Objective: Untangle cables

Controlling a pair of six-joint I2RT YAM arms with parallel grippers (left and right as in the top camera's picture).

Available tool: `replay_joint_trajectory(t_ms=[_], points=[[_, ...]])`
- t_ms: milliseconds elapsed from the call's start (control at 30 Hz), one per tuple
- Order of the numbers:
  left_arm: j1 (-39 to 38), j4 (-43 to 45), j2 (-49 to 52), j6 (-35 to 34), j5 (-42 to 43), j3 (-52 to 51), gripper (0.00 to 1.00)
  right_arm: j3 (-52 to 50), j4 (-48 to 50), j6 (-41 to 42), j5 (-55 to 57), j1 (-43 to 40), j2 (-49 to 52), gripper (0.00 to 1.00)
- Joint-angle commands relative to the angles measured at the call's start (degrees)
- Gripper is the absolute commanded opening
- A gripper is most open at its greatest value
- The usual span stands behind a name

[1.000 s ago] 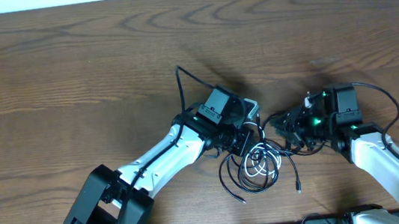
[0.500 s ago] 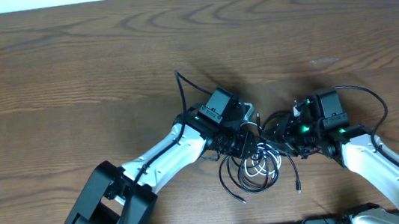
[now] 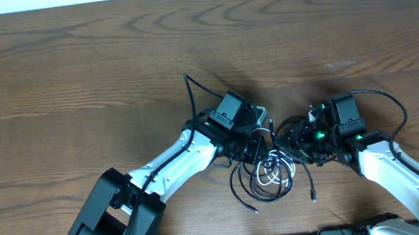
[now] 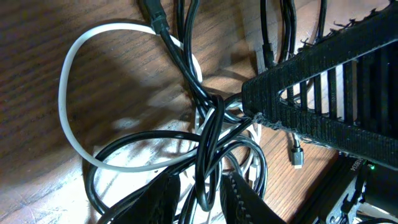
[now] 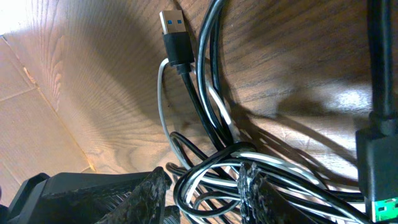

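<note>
Cables (image 3: 271, 172) lie knotted on the table (image 3: 70, 70) near its front edge, between both arms. The right gripper (image 5: 204, 179) stands part open around their black and white strands. The left gripper (image 4: 200, 185) stands narrow around black strands; whether it pinches them cannot be told.

Overhead: far, straight down on brown wooden tabletop (image 3: 70, 70). Wrist cams: very close, angled down. All share tangled thin black-and-white cables (image 3: 271, 172).
</note>
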Motion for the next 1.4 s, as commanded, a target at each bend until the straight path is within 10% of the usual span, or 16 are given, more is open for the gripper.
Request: replay_joint_trajectory(t_ms=[0,200,800,1033,1367], points=[[-0.22,0.26,0.66,0.76,-0.37,-0.09,0.27,-0.44,0.15,-0.72,0.35,0.2,0.48,0.35],[-2.67,0.28,0.66,0.76,-5.35,-0.17,0.08,-0.44,0.13,-0.72,0.35,0.2,0.48,0.34],[-3.74,0.46,0.66,0.76,-6.34,-0.31,0.08,-0.44,0.11,-0.72,0.31,0.2,0.48,0.34],[-3.74,1.51,0.63,17.68,0.35,-0.28,0.07,-0.44,-1.75,0.83,-0.9,0.2,0.48,0.3],[-3.74,2.19,0.63,18.12,1.44,-0.28,0.07,-0.44,-1.95,7.85,-2.12,0.63,0.48,0.26]])
